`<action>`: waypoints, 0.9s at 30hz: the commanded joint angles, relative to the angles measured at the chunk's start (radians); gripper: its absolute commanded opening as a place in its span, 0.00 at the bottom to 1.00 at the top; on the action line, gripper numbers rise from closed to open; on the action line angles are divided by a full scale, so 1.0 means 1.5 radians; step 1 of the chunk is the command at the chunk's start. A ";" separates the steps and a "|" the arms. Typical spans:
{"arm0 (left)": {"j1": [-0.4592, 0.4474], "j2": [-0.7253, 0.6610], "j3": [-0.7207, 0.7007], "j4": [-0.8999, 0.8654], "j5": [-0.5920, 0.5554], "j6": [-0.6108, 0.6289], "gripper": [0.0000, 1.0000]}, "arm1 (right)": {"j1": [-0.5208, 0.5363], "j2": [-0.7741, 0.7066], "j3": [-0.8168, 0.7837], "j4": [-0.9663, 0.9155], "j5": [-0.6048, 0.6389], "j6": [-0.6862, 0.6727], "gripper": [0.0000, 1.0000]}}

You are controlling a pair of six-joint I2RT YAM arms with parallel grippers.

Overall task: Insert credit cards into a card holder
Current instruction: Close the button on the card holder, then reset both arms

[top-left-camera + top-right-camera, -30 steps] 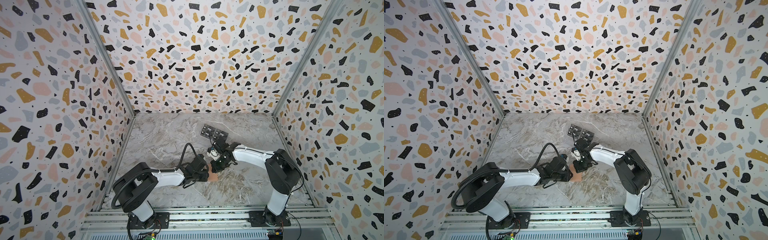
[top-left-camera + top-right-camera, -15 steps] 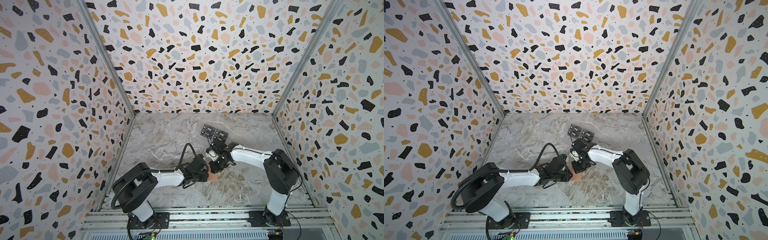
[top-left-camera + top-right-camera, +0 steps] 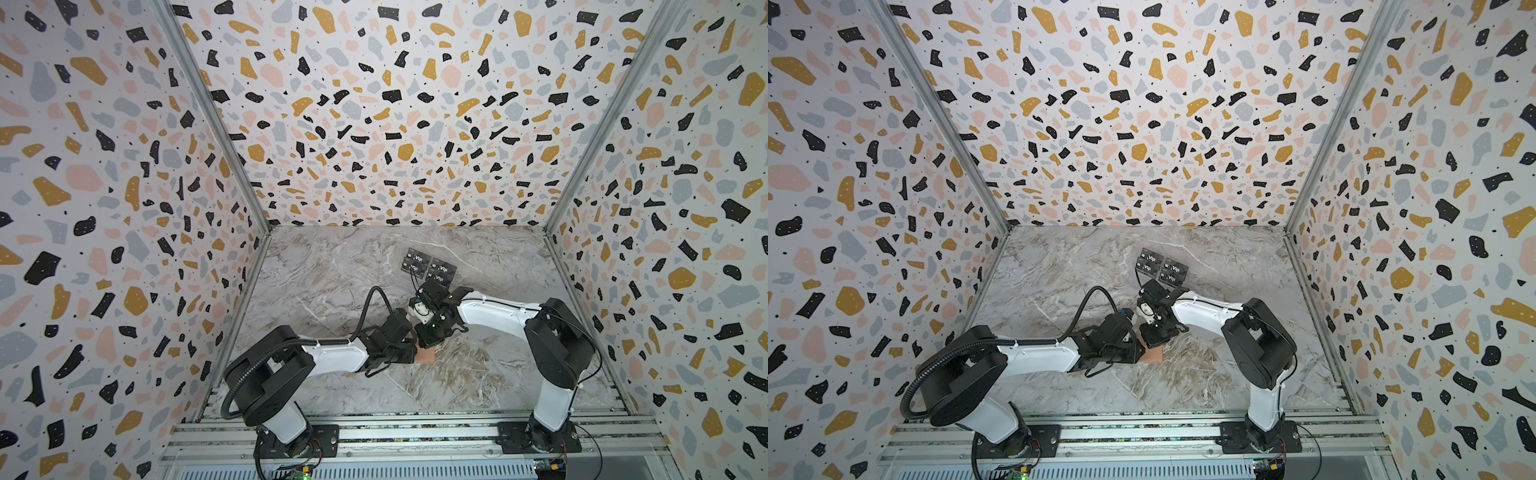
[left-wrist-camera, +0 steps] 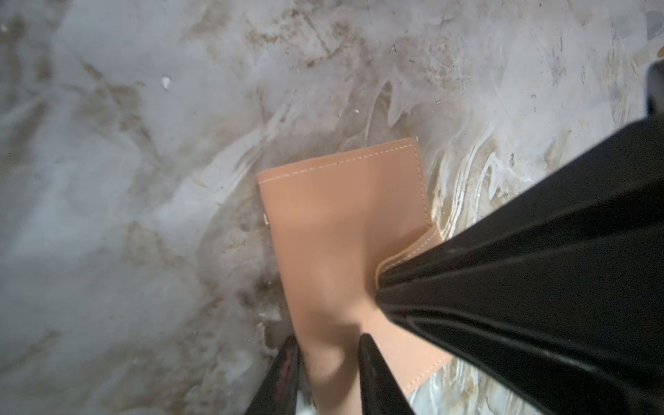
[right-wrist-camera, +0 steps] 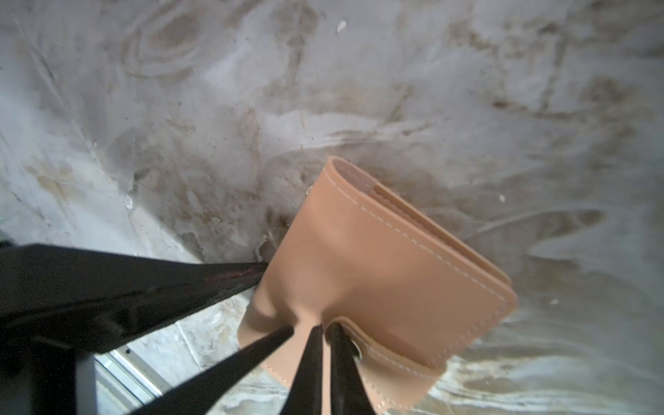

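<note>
Left fingers (image 4: 284, 373), in the left wrist view, are clamping one edge of the folded card holder (image 4: 341, 215) over the marbled bench (image 4: 143, 179), while the right fingers (image 4: 503, 287) are pressing in at its strap tab (image 4: 409, 251). From the right wrist, those fingers are standing only a sliver apart at the tab, beside the snap (image 5: 356, 347); whether they are gripping or letting go cannot be told. In both top views the holder is lying front-centre between the arms, with black Vip cards (image 3: 428, 268) behind. Against a second earlier, the right arm is sitting slightly nearer the left and the holder is unmoved and shut, so opening is probably still pending.
</note>
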 commanded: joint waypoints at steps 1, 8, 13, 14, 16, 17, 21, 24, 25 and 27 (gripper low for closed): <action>0.000 -0.005 0.016 -0.092 -0.023 0.005 0.36 | 0.010 -0.015 0.014 0.014 0.002 0.009 0.21; 0.027 -0.080 0.076 -0.199 -0.083 0.060 0.72 | 0.005 -0.100 0.024 0.068 0.048 0.021 0.49; 0.061 -0.185 0.100 -0.239 -0.098 0.087 1.00 | -0.015 -0.178 0.016 0.112 0.112 0.006 0.76; 0.072 -0.208 0.100 -0.244 -0.118 0.090 1.00 | -0.024 -0.198 0.009 0.126 0.123 0.004 0.83; 0.097 -0.249 0.098 -0.249 -0.163 0.097 1.00 | -0.044 -0.236 -0.006 0.156 0.154 -0.002 0.99; 0.113 -0.270 0.095 -0.251 -0.194 0.100 1.00 | -0.055 -0.260 -0.019 0.173 0.183 -0.006 0.99; 0.186 -0.348 0.079 -0.224 -0.302 0.141 1.00 | -0.109 -0.367 -0.101 0.276 0.266 -0.048 0.99; 0.241 -0.427 0.035 -0.143 -0.372 0.213 1.00 | -0.158 -0.472 -0.225 0.420 0.308 -0.124 0.99; 0.256 -0.457 0.005 -0.091 -0.393 0.245 1.00 | -0.170 -0.512 -0.291 0.499 0.320 -0.165 0.99; 0.276 -0.503 -0.065 0.014 -0.432 0.312 1.00 | -0.190 -0.570 -0.403 0.632 0.360 -0.203 0.99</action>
